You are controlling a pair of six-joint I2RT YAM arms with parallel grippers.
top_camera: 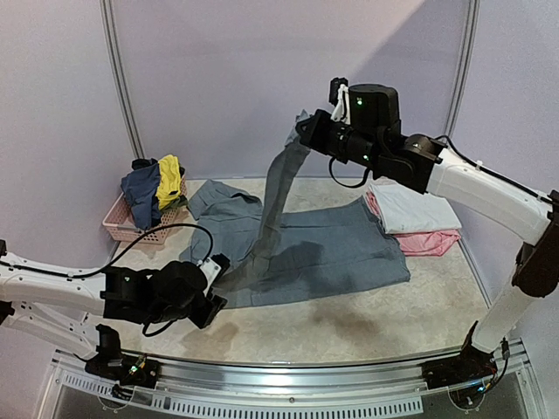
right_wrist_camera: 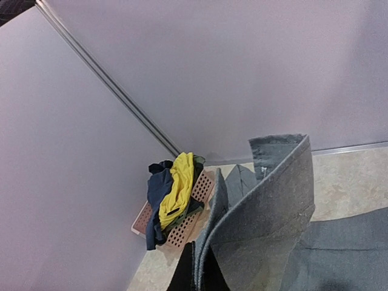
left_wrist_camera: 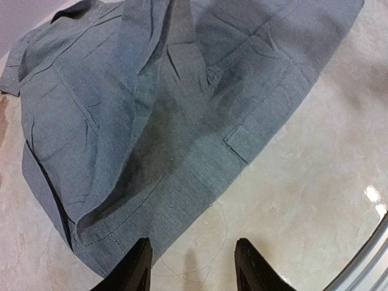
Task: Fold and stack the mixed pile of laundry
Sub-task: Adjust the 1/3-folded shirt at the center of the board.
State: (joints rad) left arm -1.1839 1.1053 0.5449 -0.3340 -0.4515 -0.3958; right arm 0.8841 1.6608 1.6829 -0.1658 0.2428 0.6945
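The grey trousers [top_camera: 341,249] lie spread across the middle of the overhead frame on the pale table [top_camera: 349,327]. 1 leg is drawn up as a long taut strip toward the upper centre, where the right gripper [top_camera: 299,133] has its end. The cloth is a dull blue-grey weave, creased, with a darker shadow under the raised leg.

At centre-left a navy blue top [top_camera: 140,194] and a bright yellow garment [top_camera: 169,179] hang over the rim of a pink basket [top_camera: 131,225]. At the right of the frame a folded white piece [top_camera: 410,209] sits on a pink piece [top_camera: 434,243], just beside the trousers. The left gripper [top_camera: 218,284] is low at lower left, near the trousers' nearest corner.

Only the left wrist view gives the trousers [left_wrist_camera: 151,121] close up: seams, a stitched pocket flap, the hem, and a loose thread on the table. At the bottom edge of that frame the left gripper [left_wrist_camera: 191,273] shows 2 dark fingers [left_wrist_camera: 136,270] standing apart with bare table between them, holding nothing, with the hem just beyond their tips.

Only the right wrist view shows the pinch itself. At bottom centre the right gripper [right_wrist_camera: 194,276] is closed tight on the trousers [right_wrist_camera: 267,218], whose fold rises to a cut hem at the upper right. The basket [right_wrist_camera: 189,219] stands at centre-left against the wall with the yellow garment [right_wrist_camera: 176,188] and the navy top [right_wrist_camera: 156,195]. The white and pink pieces do not appear there.
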